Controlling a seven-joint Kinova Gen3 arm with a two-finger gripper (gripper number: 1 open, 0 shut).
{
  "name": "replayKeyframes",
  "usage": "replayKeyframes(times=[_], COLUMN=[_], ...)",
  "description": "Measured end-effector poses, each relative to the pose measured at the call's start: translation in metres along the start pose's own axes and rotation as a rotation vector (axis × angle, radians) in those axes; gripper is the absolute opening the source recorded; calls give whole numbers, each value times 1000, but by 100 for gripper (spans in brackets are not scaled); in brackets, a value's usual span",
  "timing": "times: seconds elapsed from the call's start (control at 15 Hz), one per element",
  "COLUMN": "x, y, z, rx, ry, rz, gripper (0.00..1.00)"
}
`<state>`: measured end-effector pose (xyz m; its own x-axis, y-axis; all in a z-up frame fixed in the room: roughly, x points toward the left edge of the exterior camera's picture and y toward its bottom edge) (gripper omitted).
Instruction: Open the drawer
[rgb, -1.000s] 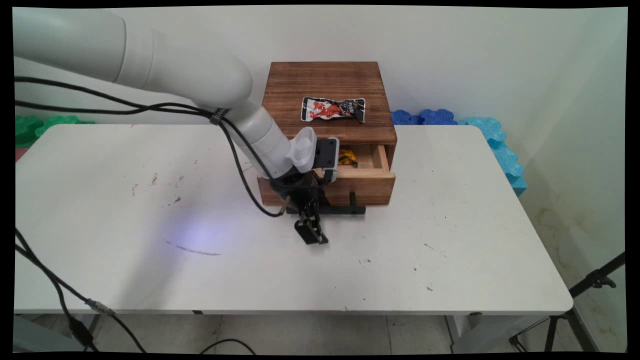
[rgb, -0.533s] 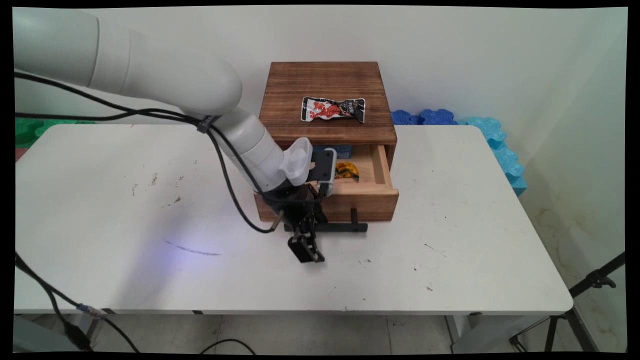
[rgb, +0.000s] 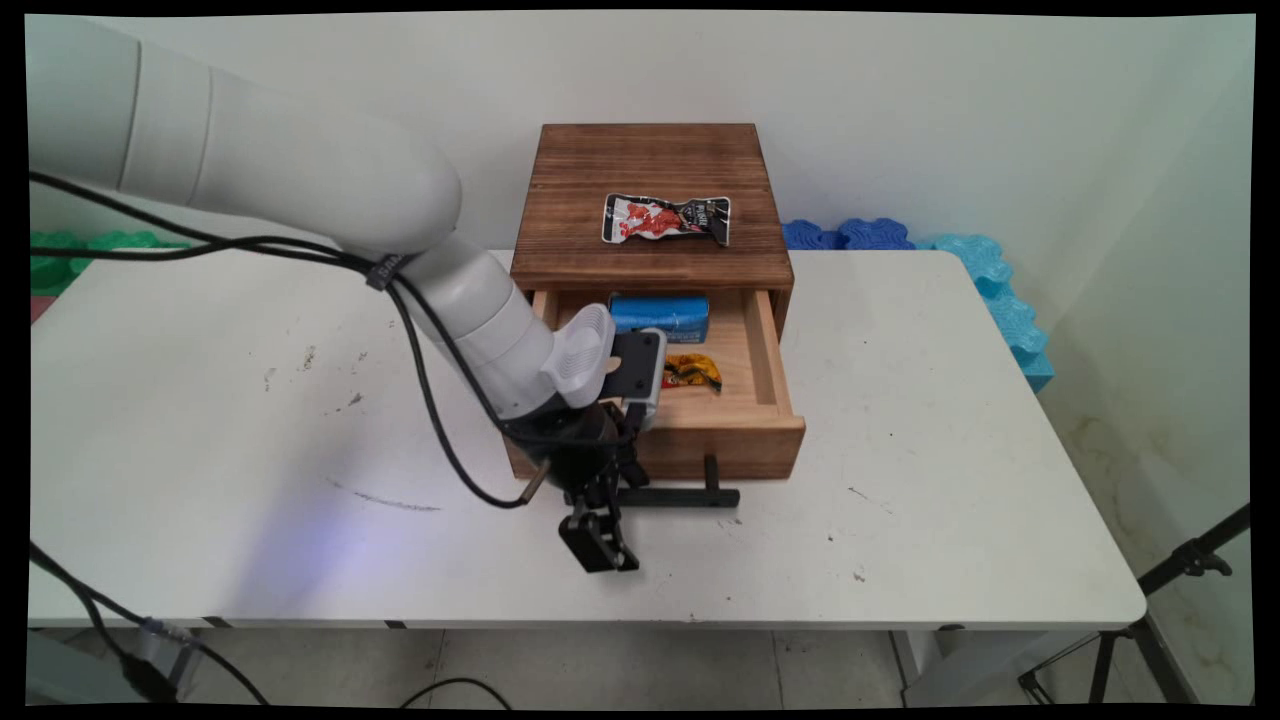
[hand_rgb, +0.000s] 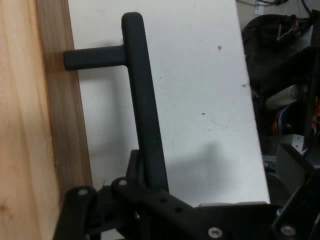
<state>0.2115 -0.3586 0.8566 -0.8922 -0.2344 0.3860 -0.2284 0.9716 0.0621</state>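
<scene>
Open fingers at wooden drawer's (rgb: 760, 420) black handle (rgb: 680, 495).

Your arm reaches in from upper left, forearm sloping down to the right, wrist bent so the gripper (rgb: 598, 520) points down toward the near edge. Black cables hang off the forearm. Your fingers are open at a black bar (hand_rgb: 145, 110) that runs up between the jaws, the linkage (hand_rgb: 150, 210) folded in close below it.
</scene>
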Motion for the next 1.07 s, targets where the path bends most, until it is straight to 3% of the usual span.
replayKeyframes(times=[1.07], x=[-3], y=[49], z=[21], rx=[21], ry=[-5], rz=[-11], gripper=[100])
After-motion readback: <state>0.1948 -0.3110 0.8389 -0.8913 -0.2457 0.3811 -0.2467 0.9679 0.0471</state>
